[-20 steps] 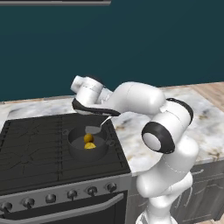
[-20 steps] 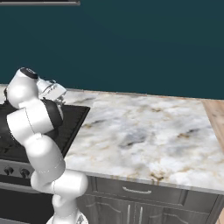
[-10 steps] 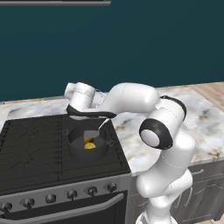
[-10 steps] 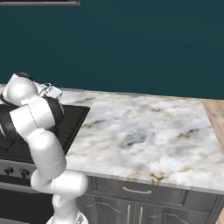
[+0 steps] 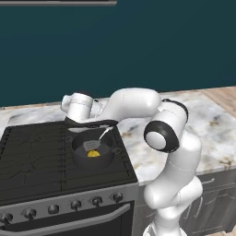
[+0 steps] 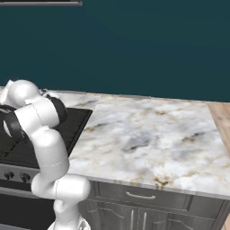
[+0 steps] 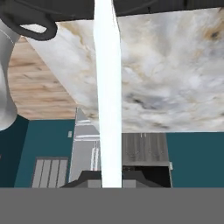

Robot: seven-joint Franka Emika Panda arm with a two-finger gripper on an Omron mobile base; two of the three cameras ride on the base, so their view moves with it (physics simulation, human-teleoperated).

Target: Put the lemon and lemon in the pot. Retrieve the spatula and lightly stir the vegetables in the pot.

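Since a second ago the hand has swung left, above the pot's (image 5: 93, 150) far left rim, and the spatula (image 5: 97, 140) now slants down into the pot, blade beside the lemon (image 5: 93, 154). The gripper (image 7: 108, 181) is clamped tight on the spatula's handle. The second lemon is hard to make out, and the wrist hides the fingers from the left base view.

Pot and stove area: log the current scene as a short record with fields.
pot: low dark pot on the stove, right-hand side
contents: yellow lemon inside; a second one cannot be told apart
spatula: pale handle runs up from the gripper; grey blade down inside the pot
gripper: shut on the spatula, fingertips hidden
arm: reaches from the counter side over the pot
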